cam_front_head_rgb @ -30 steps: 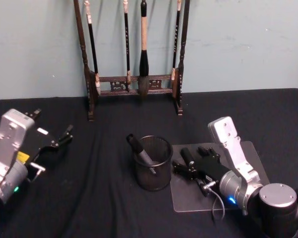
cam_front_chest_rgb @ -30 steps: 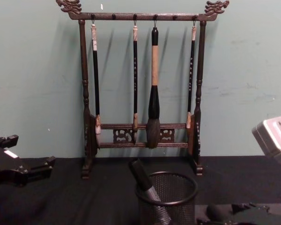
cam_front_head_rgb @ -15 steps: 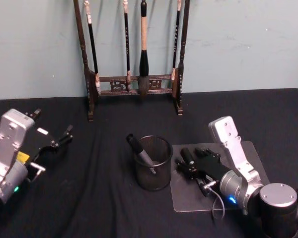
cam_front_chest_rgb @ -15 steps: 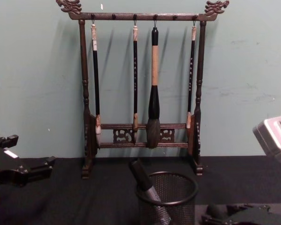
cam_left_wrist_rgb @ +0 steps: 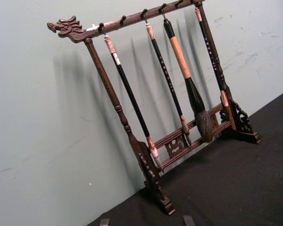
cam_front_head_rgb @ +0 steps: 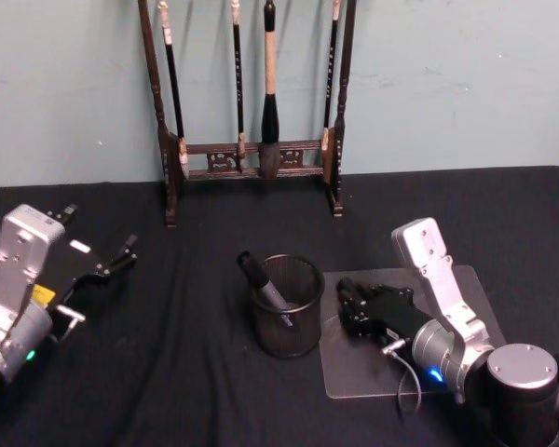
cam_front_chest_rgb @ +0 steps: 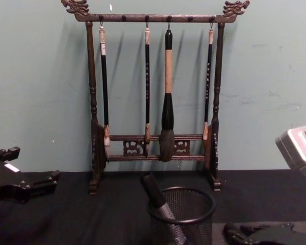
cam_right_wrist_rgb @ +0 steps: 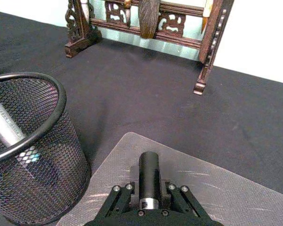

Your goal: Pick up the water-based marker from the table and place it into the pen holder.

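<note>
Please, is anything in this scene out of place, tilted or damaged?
Nothing looks damaged or spilled. The marker leans in the pen holder, its dark end poking past the rim toward the robot's left.

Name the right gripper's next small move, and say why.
Probably lift: the right gripper grips a marker low over the clear mat, below the rim of the pen holder beside it. The left gripper sits parked, open, over the table.
</note>
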### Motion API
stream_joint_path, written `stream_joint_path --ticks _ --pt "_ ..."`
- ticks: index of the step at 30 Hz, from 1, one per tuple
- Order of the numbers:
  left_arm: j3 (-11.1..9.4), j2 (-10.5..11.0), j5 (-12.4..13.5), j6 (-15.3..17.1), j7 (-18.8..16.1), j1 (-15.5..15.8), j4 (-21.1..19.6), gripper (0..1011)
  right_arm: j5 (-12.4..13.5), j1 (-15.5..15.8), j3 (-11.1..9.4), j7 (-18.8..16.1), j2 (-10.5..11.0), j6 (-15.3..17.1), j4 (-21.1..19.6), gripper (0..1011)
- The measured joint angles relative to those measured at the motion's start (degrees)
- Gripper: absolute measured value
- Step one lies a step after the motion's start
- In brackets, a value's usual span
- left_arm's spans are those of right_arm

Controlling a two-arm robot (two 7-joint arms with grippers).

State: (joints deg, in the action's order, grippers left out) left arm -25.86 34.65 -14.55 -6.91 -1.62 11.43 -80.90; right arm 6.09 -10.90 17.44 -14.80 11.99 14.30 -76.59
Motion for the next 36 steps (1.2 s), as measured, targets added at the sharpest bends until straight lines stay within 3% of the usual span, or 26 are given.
stream_joint_path --ticks 18,36 --pt "0.0 0.0 0.0 0.0 0.0 0.0 0.0 1009 0.2 0.1 -0.2 -0.2 -0.1 -0.2 0.0 242" --pt "0.0 0.0 0.0 0.0 0.0 0.0 0.0 1009 6.5 1.8 -2.3 -3.2 0.1 -9.0 -1.4 242"
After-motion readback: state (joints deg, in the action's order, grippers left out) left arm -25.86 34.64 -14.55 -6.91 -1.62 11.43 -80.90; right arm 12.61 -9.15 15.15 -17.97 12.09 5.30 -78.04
